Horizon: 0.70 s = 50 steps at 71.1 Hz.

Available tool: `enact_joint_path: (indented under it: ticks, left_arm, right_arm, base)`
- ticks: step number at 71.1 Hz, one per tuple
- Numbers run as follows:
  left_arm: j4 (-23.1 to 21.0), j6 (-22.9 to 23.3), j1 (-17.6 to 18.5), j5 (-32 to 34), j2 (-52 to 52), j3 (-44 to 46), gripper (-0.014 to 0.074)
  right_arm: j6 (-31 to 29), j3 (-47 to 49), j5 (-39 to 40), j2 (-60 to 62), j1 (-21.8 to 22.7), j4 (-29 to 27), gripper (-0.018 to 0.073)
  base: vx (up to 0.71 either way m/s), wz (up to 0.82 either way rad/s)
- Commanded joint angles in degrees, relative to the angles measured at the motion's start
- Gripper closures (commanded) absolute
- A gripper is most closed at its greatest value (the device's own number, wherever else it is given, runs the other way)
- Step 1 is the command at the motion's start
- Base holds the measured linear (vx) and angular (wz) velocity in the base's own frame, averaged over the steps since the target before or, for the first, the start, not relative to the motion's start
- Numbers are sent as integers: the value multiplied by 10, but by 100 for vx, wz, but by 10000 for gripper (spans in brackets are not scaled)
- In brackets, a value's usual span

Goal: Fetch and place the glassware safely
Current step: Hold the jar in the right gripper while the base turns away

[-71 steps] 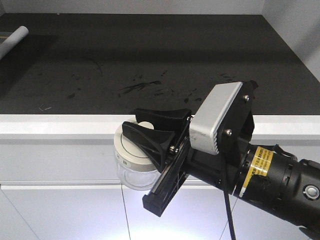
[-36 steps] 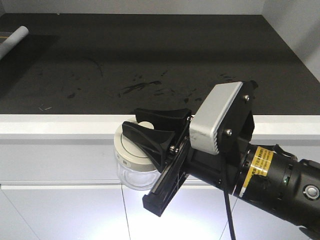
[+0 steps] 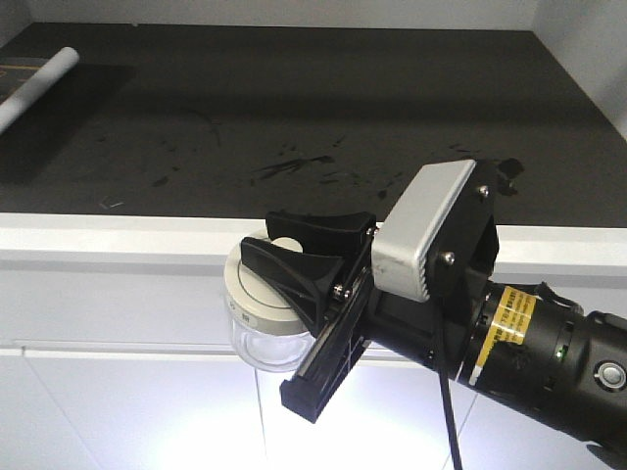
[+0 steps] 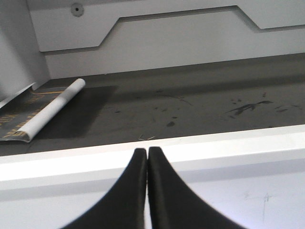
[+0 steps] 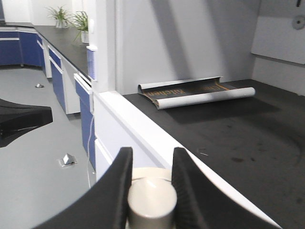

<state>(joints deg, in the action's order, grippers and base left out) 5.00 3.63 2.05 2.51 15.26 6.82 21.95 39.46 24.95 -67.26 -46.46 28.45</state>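
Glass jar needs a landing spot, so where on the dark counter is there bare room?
The counter is bare across its middle and right, from the white front ledge back to the wall. Only the far-left corner is taken, by the white tube on a dark mat.

Front view: white glare on the cabinet front [image 3: 245,421] burns out detail and backlights the glass jar [image 3: 257,343]. The white counter edge [image 3: 118,240] is overexposed, while the black bench top [image 3: 294,108] stays dim and unevenly shaded. Right wrist view: the lid knob [image 5: 151,202] is blurred, and soft shadows slant across the wall [image 5: 190,38]. Left wrist view: the left gripper [image 4: 147,152] is a dark silhouette.
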Motion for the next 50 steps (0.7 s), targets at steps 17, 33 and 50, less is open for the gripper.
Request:
enact_joint_path:
  ticks: [17, 33, 50]
  left_arm:
    - [-2, 5, 0, 41, 5, 17, 603]
    - [-2, 5, 0, 41, 5, 17, 603]
    - [-2, 5, 0, 41, 5, 17, 603]
  right_arm:
    - [-1, 18, 47, 17, 0, -8, 563]
    - [-1, 18, 47, 17, 0, -8, 563]
    - [-1, 18, 47, 17, 0, -8, 563]
  base:
    - [-6, 38]
    - [-8, 70]
    - [-11, 74]
